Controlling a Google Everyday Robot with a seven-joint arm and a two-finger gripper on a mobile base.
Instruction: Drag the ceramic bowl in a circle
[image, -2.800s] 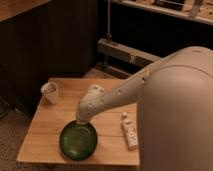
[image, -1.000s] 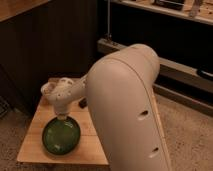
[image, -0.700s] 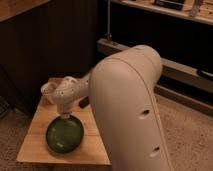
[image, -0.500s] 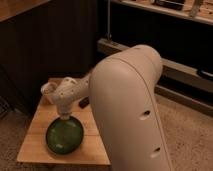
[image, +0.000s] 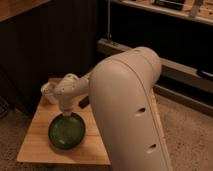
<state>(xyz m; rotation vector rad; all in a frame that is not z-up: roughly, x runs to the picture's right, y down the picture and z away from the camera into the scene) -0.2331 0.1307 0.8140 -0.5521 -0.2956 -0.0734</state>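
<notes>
Obs., standing at the bench.

- Ceramic bowl (image: 66, 134): green, glazed, upright. It sits on the front-left part of the wooden surface (image: 33, 144), close to the front edge. Appears empty.
- Gripper (image: 65, 113): points down at a slight tilt, its tip at the bowl's far rim or just inside it. Wrist just above. Whether it is clamped on the rim or only pressing against the inner wall, I cannot tell; the wrist housing hides the contact.
- Arm (image: 127, 95): the big pale shell fills the middle of my view and hides most of the right side of the surface.
- White cup (image: 47, 91): at the back-left corner, behind the wrist and partly hidden by it. Near the bowl but apart from it.
- Small dark object (image: 84, 103): lies on the surface just right of the wrist. Cannot identify.

Judgement on step: contact with the bowl is made, so the drag itself is the step in hand. The bowl lies at the near-left part of whatever circle is being traced. How much of the loop is done cannot be read from this moment.

Next move calls for: steady downward or lateral pressure so the bowl slides, not tips, with the path curved along the arc. Margins are thin at the front edge, and at the cup and dark object behind. The loop should be kept tight and toward the middle of the surface.
</notes>
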